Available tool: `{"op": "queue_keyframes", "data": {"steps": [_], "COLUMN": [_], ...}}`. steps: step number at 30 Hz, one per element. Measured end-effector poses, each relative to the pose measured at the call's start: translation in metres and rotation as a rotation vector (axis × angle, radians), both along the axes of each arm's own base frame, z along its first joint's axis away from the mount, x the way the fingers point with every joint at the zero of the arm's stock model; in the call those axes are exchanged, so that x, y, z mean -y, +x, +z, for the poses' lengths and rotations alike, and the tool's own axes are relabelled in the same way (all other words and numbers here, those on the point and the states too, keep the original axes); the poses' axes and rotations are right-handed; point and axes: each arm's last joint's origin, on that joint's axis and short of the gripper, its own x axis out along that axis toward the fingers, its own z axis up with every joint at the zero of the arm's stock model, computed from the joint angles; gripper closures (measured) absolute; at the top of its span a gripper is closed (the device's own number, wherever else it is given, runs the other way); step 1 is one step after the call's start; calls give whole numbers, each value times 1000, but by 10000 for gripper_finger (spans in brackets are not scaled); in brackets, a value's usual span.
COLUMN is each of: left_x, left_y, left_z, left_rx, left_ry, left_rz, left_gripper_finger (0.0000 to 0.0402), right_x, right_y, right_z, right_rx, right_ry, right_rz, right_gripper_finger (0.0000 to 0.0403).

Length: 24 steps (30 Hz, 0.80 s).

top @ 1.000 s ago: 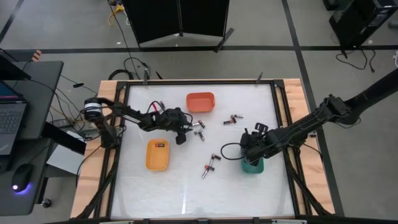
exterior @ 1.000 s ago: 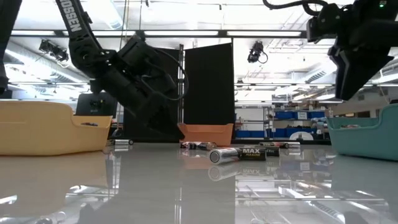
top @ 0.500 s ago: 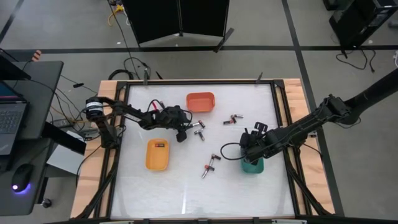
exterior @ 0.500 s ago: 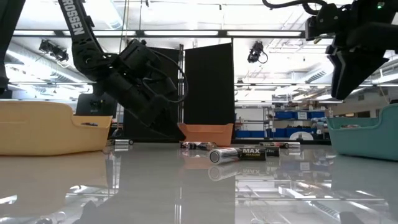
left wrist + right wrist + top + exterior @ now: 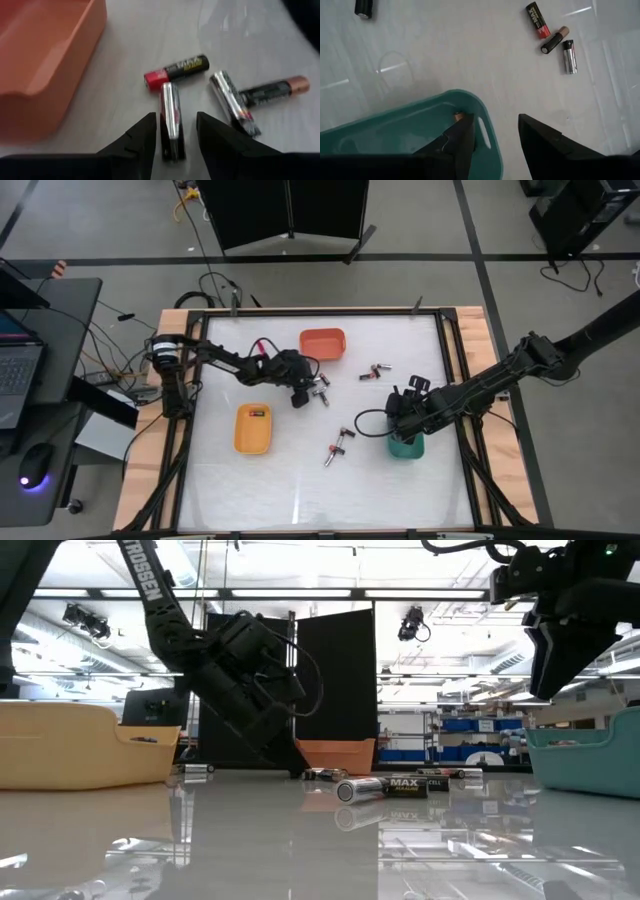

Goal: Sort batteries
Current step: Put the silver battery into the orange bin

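Observation:
Several small batteries lie flat on the white table. A cluster (image 5: 320, 388) sits below the orange tray (image 5: 322, 343), three lie to its right, and another group (image 5: 340, 443) lies mid-table. My left gripper (image 5: 299, 397) is open at the cluster. In the left wrist view its fingers (image 5: 176, 116) stand on either side of a silver and black battery (image 5: 170, 117), and I see no contact. My right gripper (image 5: 400, 422) hovers open over the green tray (image 5: 415, 127), which holds a battery (image 5: 458, 116).
The yellow tray (image 5: 252, 428) sits at the table's left with a battery inside. Three more batteries (image 5: 177, 70) (image 5: 231, 99) (image 5: 274, 90) lie just past the left fingers, and the orange tray's wall (image 5: 55, 75) is close beside them. Bare tabletop stretches along the near edge.
My left gripper has moved toward the table's right edge, closing in on the battery cluster below the orange tray, and its arm has stretched out further. No battery has visibly moved.

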Motion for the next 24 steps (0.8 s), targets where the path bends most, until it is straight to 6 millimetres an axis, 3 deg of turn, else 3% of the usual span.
{"op": "queue_keyframes", "data": {"steps": [6,13,19,24], "left_x": [0,0,0,3], "left_y": [1,0,-1,-10], "left_z": [-2,-2,0,15], "left_rx": [-6,-21,-29,-61], "left_ry": [-14,-10,13,1], "left_rz": [12,10,-2,-4], "left_gripper_finger": [276,348,349,349], "right_x": [0,0,-1,-1], "right_y": [0,0,1,1], "right_z": [0,0,0,0], "right_rx": [0,1,11,16], "right_ry": [-1,0,5,8], "right_rz": [1,-1,-2,-11], "right_gripper_finger": [240,240,245,250]}}
